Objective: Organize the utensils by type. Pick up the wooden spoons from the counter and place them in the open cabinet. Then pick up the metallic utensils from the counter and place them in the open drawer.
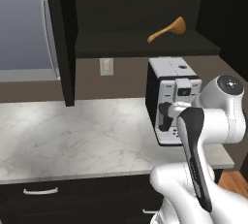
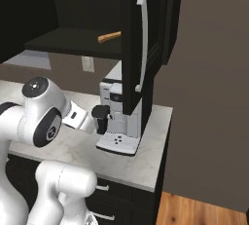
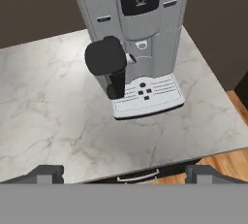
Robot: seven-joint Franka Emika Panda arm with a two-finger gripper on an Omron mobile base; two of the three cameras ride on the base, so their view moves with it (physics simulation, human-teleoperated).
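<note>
One orange-brown wooden spoon (image 1: 167,30) lies on the lower shelf of the open cabinet (image 1: 121,43), its handle (image 2: 109,36) poking out past the door in the right base view. My gripper (image 3: 127,174) is open with nothing between its fingers. It hovers above the front edge of the white marble counter (image 3: 53,106) and looks down at the coffee machine. The metallic utensils and the open drawer are out of view.
A silver and black coffee machine (image 3: 133,39) stands at the counter's right end, under the cabinet. The open cabinet door (image 2: 141,48) hangs over it. A wall outlet (image 1: 106,66) sits behind the counter. Closed black drawer fronts (image 1: 41,191) run below, and wooden floor (image 2: 194,212) shows to the right.
</note>
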